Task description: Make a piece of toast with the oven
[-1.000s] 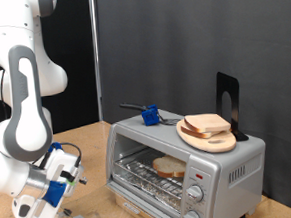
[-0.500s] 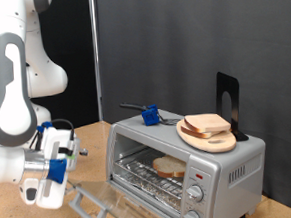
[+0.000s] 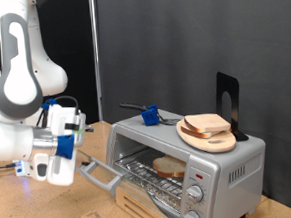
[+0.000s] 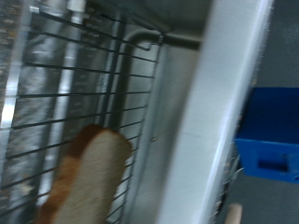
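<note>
Gripper [image 3: 61,167], fully open, has been raised beside the door handle [image 3: 98,172], swinging the oven [image 3: 184,161] door part-closed; the piece of toast [image 3: 170,167] sits inside on the rack.

toast [image 4: 89,177]: lies on rack [image 4: 65,84], near its edge | oven [image 4: 220,103]: pale frame bar crosses the picture diagonally | blue thing [image 4: 271,140]: beyond bar, blurred | gripper: fingers not in view
</note>
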Motion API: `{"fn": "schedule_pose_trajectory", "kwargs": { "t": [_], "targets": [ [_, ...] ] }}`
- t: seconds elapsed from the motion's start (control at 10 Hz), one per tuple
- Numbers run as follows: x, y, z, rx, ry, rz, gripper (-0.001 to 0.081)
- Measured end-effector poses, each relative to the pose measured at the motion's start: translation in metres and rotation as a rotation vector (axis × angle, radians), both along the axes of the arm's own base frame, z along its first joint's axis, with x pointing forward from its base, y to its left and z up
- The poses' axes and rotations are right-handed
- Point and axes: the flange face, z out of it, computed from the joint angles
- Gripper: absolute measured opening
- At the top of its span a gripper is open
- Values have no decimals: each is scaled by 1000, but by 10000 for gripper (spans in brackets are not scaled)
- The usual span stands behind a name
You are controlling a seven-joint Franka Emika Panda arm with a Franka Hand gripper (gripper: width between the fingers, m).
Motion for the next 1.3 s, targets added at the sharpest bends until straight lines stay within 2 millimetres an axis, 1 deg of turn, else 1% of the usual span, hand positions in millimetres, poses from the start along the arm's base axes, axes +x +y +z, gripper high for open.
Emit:
{"fn": "schedule_pose_trajectory", "kwargs": {
  "t": [0.2, 0.5, 0.6, 0.7, 0.8, 0.9, 1.0, 1.2, 1.3],
  "targets": [
    [0, 26, 13, 1, -2, 19, 800],
    [-4, 64, 27, -28, 10, 33, 800],
    [-8, 73, 31, -38, 19, 37, 800],
    [-12, 75, 34, -47, 24, 30, 800],
    [-17, 72, 35, -56, 23, 14, 800],
    [-23, 64, 34, -66, 23, -7, 800],
    [-29, 52, 33, -83, 30, -28, 800],
    [-34, 23, 29, -127, 36, -87, 800],
    [-35, 15, 28, -145, 35, -110, 800]
  ]
}}
